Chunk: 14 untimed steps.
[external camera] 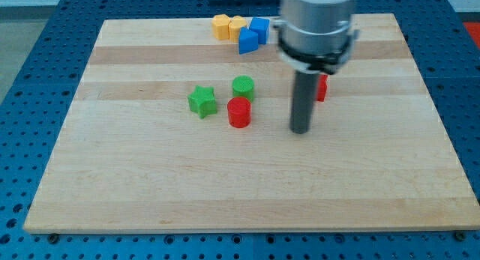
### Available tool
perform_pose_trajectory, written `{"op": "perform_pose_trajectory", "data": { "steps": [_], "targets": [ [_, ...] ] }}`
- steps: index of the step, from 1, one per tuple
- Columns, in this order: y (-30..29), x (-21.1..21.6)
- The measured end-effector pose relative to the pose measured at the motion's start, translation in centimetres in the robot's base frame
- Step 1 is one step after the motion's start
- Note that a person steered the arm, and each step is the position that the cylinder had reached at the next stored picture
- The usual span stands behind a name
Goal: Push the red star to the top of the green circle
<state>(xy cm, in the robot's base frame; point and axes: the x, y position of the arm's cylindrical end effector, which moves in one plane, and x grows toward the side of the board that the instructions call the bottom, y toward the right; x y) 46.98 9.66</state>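
Camera view, near to far: my tip (301, 130) sits right of centre; no fingers, just a rod. Red cylinder (239, 112) touches green circle (243, 88), green star (202, 100) to their left. Red star (322, 88) mostly hidden behind rod. Yellow blocks (228, 26) & blue blocks (253, 34) at frame top.

a green star (202, 100), green circle (243, 88), red cylinder (239, 112), blue blocks (253, 34) and yellow blocks (228, 26) on pale striped wood (150, 185).
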Motion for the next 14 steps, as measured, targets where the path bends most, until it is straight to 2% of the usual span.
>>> {"op": "perform_pose_trajectory", "data": {
  "steps": [2,6,9,14],
  "targets": [
    [6.8,-3.8],
    [3.6,-6.1],
    [0.2,-6.4],
    [-4.1,-12.2]
  ]
}}
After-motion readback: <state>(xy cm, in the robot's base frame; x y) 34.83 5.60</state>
